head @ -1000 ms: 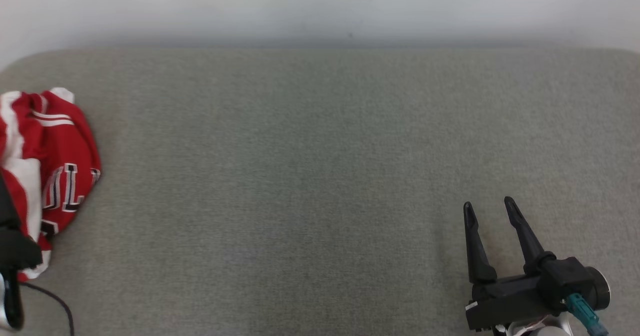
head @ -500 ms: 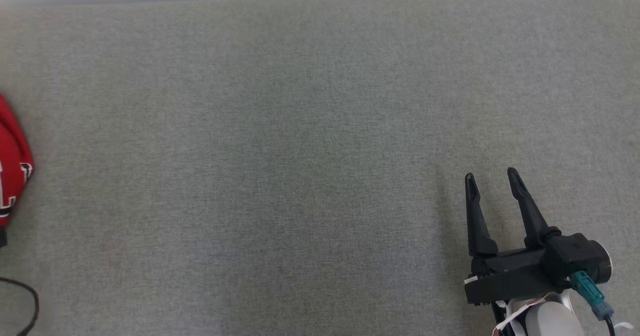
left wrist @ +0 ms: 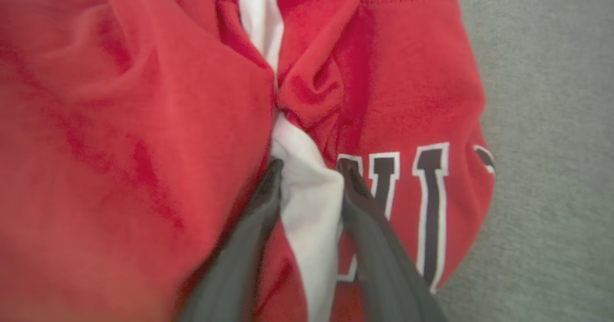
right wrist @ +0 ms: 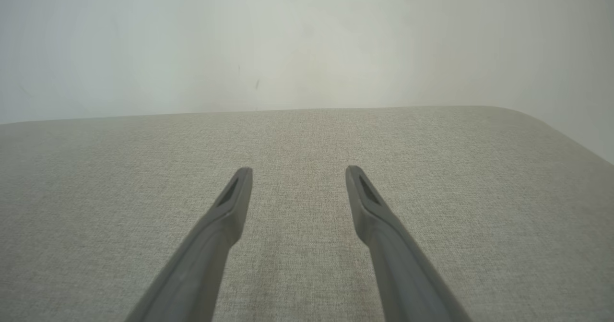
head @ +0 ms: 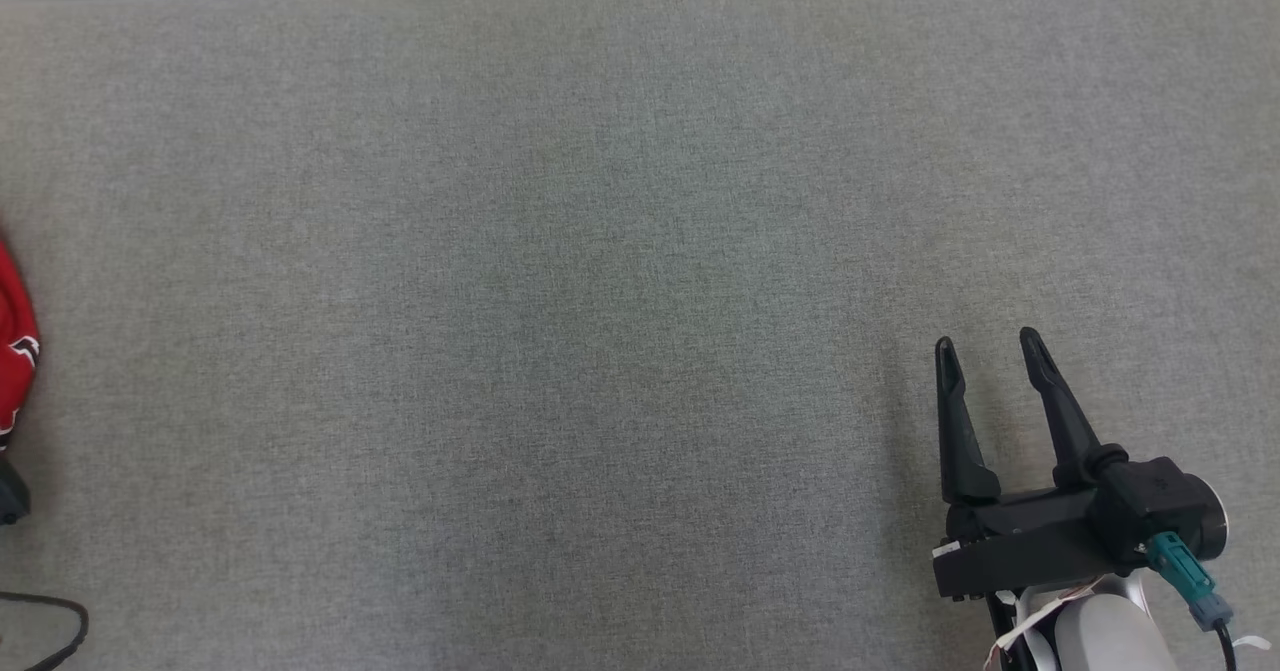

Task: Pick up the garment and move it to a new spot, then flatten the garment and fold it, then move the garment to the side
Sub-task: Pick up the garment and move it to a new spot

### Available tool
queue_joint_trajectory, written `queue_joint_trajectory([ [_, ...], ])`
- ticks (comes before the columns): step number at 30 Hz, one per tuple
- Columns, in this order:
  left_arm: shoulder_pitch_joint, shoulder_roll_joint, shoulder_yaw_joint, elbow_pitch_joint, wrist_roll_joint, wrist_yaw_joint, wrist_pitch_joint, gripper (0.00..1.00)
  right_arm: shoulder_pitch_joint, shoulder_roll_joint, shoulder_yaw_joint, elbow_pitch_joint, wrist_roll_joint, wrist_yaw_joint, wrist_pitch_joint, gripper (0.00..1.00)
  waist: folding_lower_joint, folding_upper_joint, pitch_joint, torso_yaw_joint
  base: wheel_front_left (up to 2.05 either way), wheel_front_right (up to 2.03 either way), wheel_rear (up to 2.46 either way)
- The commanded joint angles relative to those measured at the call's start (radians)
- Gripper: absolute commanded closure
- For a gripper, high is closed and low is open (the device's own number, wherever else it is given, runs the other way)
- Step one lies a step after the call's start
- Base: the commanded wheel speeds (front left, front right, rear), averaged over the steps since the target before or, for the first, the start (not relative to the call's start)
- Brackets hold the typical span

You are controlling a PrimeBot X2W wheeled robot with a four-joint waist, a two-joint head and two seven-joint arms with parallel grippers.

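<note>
Because it is soft, light knit cloth, the garment [left wrist: 144, 120] will likely sag and slide into folds wherever it is lifted, so a raised ridge looks like the surest hold. It lies bunched, red with white bands and black, white-edged letters, at the far left edge of the grey surface [head: 600, 251]. The left gripper [left wrist: 312, 168] has its fingers apart astride a white fold, tips sunk in the cloth, not visibly pinching. The right gripper [head: 986, 339] hangs well apart, fingers wide and empty, over the matte, felt-like, round-cornered pad, a pale wall [right wrist: 288, 39] behind
</note>
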Motion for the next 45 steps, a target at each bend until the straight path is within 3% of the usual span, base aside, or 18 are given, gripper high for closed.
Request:
queue_joint_trajectory([
  [1, -0.011, 0.001, -0.004, 0.016, -0.008, -0.004, -0.014, 1.0, 0.002, -0.001, -0.005, 0.0, 0.001, -0.002, -0.001, 0.0, 0.0, -0.0002, -0.006, 0.003, 0.0, 0.0, 0.0],
  [10, -0.068, 0.043, -0.052, -0.044, 0.022, -0.023, -0.205, 1.0, 0.04, -0.001, -0.009, 0.016, 0.009, -0.002, -0.001, 0.0, 0.0, -0.0002, -0.083, 0.039, 0.0, 0.0, 0.0],
  [23, -0.234, 0.052, -0.158, -0.191, 0.01, -0.048, -0.315, 1.0, 0.068, -0.001, 0.005, 0.026, 0.032, -0.002, -0.001, 0.0, 0.0, -0.0002, -0.169, 0.055, 0.0, 0.0, 0.0],
  [33, -0.342, 0.005, -0.282, -0.447, -0.025, -0.051, -0.231, 1.0, 0.098, -0.001, 0.013, 0.045, 0.074, -0.002, -0.001, 0.0, 0.0, -0.0002, -0.207, -0.004, 0.0, 0.0, 0.0],
  [38, -0.362, -0.06, -0.352, -0.608, -0.055, -0.05, -0.161, 1.0, 0.1, -0.001, 0.014, 0.051, 0.091, -0.002, -0.001, 0.0, 0.0, -0.0002, -0.222, -0.067, 0.0, 0.0, 0.0],
  [45, -0.337, -0.155, -0.434, -0.725, -0.086, -0.05, -0.106, 1.0, 0.098, -0.001, 0.017, 0.057, 0.097, -0.002, -0.001, 0.0, 0.0, -0.0002, -0.235, -0.152, 0.0, 0.0, 0.0],
])
